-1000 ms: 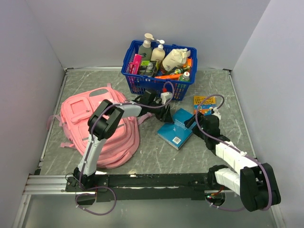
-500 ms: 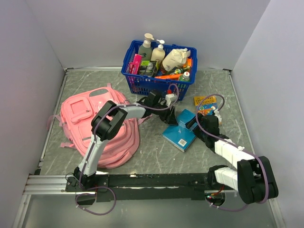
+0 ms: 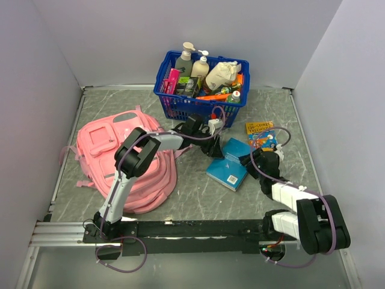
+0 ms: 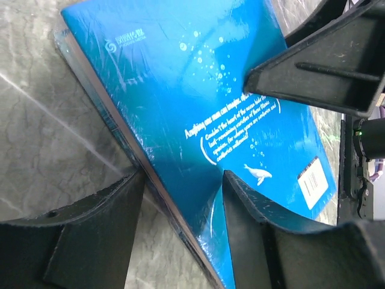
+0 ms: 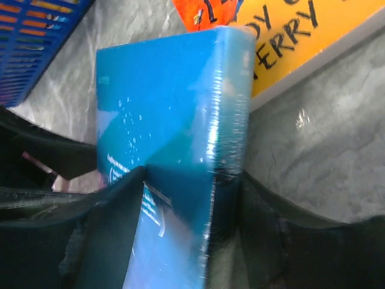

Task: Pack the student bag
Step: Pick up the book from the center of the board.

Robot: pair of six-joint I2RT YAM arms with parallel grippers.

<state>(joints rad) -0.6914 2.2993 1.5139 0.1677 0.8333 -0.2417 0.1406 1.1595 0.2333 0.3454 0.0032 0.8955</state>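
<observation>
The pink student bag [image 3: 126,162] lies flat at the left of the table. A blue book [image 3: 231,164] is right of it, its right side tilted up off the table. My right gripper [image 3: 252,159] is shut on the book's spine edge [image 5: 180,102], one finger on the cover and one behind the spine. My left gripper [image 3: 218,149] is shut on the book's opposite edge [image 4: 180,90], one finger [image 4: 90,235] under the page edge and the other on the cover. The bag's opening is not visible.
A blue plastic basket [image 3: 174,105] with bottles and packets stands at the back centre, just behind my left gripper. A yellow and orange book [image 3: 260,131] lies flat just behind the right gripper and also shows in the right wrist view [image 5: 289,30]. Walls enclose the table.
My left gripper has barely moved at the blue book and has it between its fingers. The right gripper with the book has shifted slightly.
</observation>
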